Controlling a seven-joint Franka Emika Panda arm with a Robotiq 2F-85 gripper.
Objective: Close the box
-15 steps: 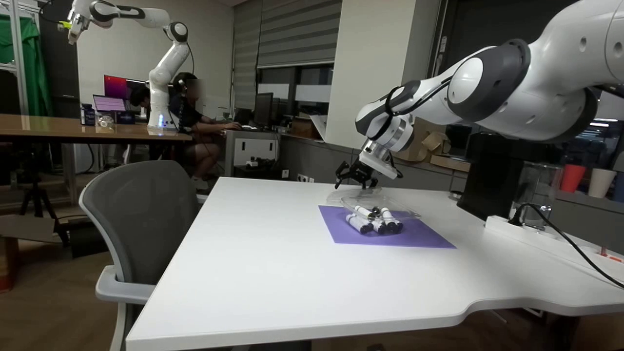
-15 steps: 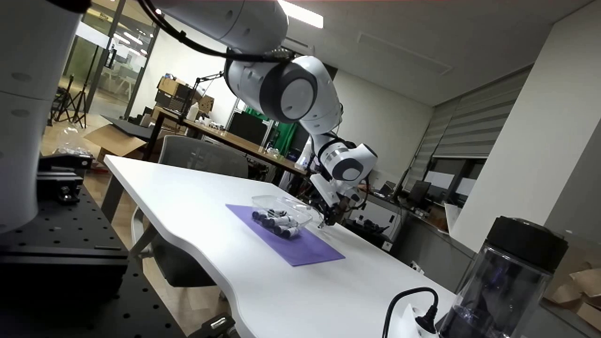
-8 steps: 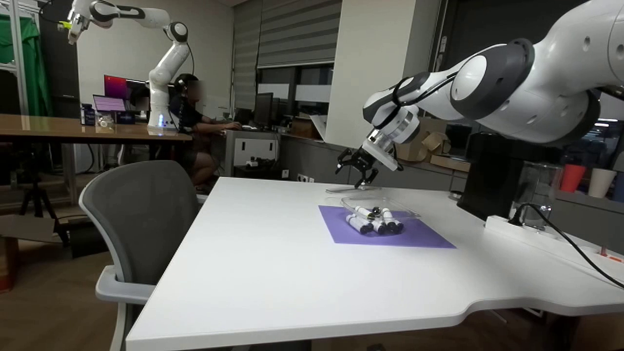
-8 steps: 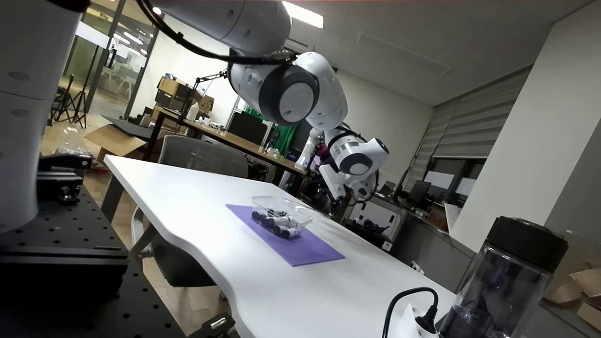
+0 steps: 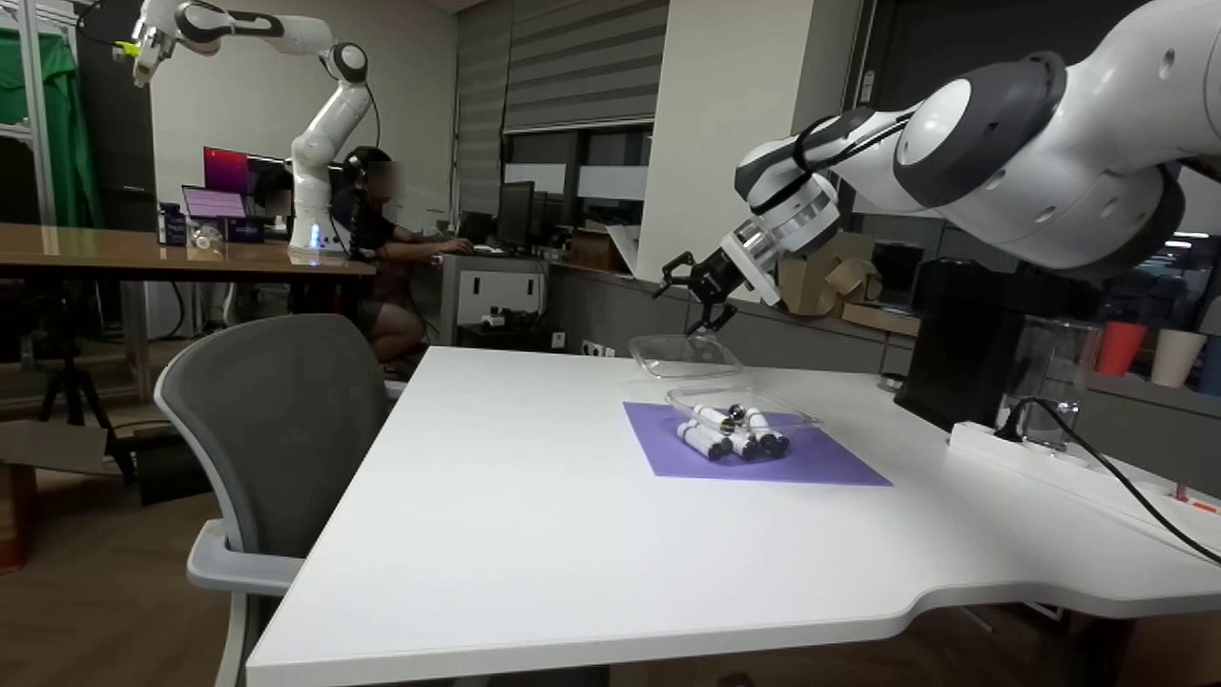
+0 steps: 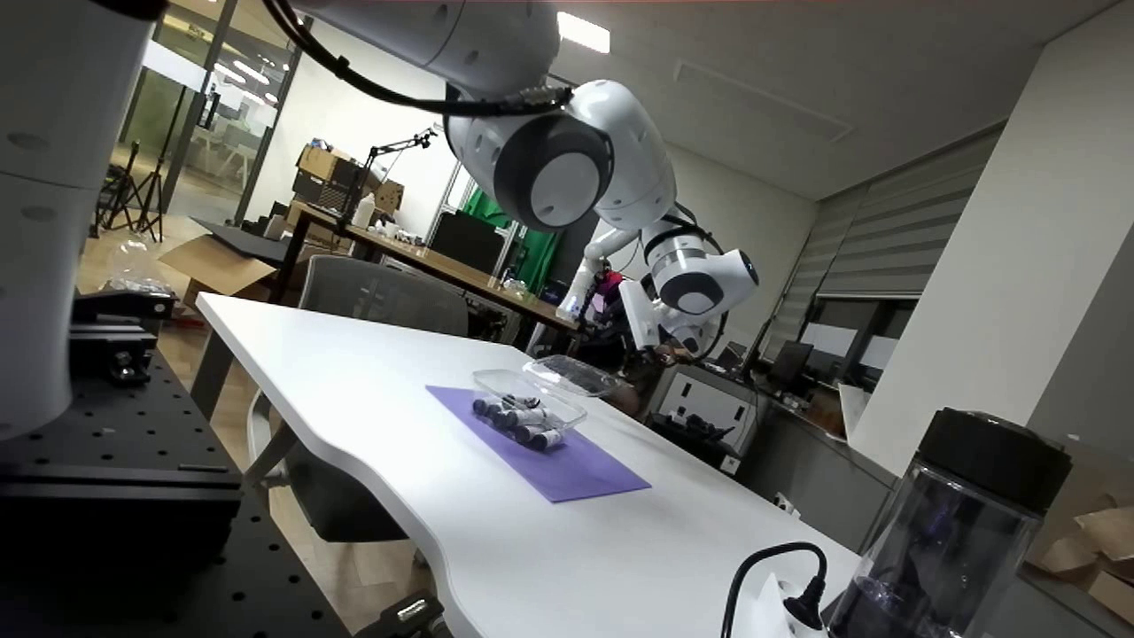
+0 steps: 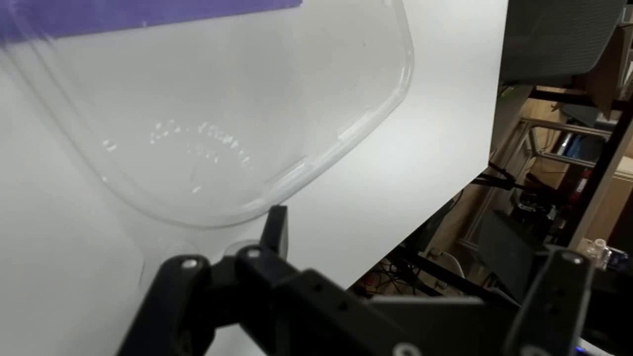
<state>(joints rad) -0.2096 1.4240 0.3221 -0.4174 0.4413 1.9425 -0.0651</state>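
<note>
Arm [image 5: 997, 157]: up I come, higher than half a second ago, and the lid [image 5: 685, 357] rises with me, a thin sliver then in an exterior view, its whole clear face showing now.
Table [image 5: 563, 515]: broad and white, stretching out below me.
Chair [image 5: 286, 429]: grey, standing beside the table in both exterior views.
Mat [image 5: 830, 463]: purple, lying flat on the table.
Box [image 6: 567, 415]: see-through and uncovered, sitting loaded on the mat in both exterior views.
Lid: tilted, one edge raised up at my pincer [image 5: 673, 313], the lower edge just beside the box's rim; whether the two are joined, I can't tell.
Pincer: spread wide, bare air between my fingers [image 7: 275, 230], clamped on nothing; one tip meets the lid's rim, whether over or under it I can't make out.
Cylinders [image 5: 703, 439]: white with dark ends, bunched together inside the box.
Dark round thing [image 5: 735, 413]: glinting in among the cylinders, too small for me to name.
</note>
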